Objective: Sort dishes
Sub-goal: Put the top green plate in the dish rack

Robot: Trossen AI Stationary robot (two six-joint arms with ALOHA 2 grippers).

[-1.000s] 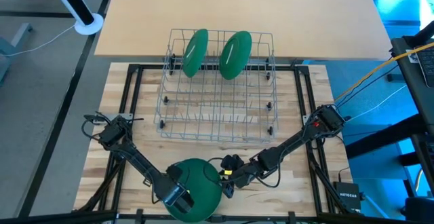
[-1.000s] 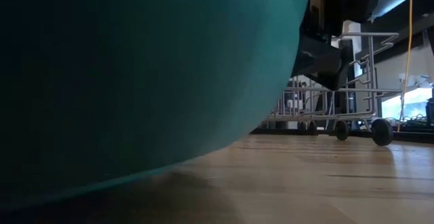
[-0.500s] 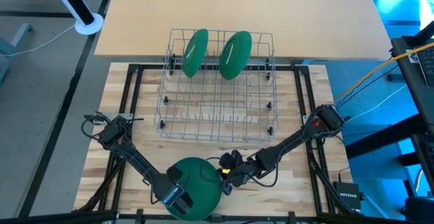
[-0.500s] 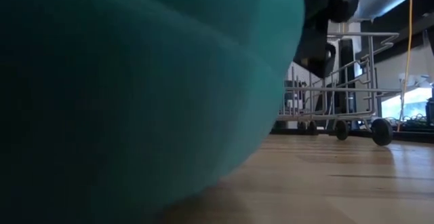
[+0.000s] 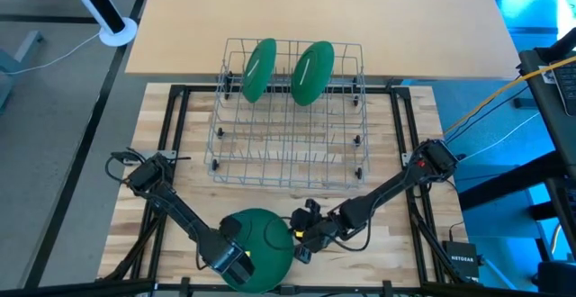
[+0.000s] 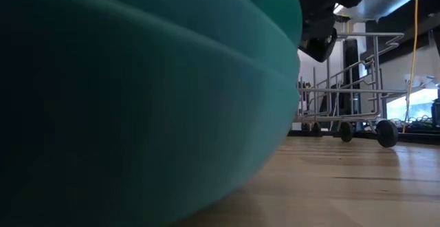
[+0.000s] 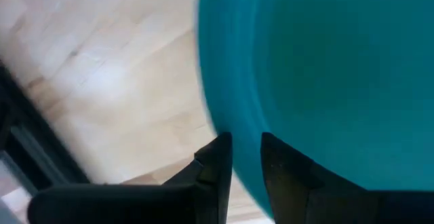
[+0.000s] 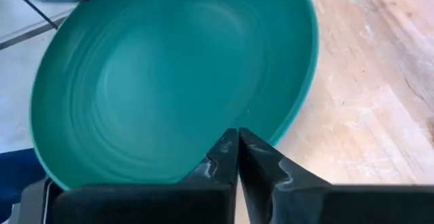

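One round teal plate (image 5: 261,243), matte with faint concentric rings, is held at six o'clock above the surface (image 5: 396,252). Left pincer (image 5: 236,261) clamps its seven-o'clock rim; right pincer (image 5: 299,237) pinches its three-o'clock rim, fingers nearly together.

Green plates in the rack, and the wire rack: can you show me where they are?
left green plate (image 5: 259,68): high view, its face.
right green plate (image 5: 312,72): high view, its face.
wire rack (image 5: 288,176): high view, its near rim.
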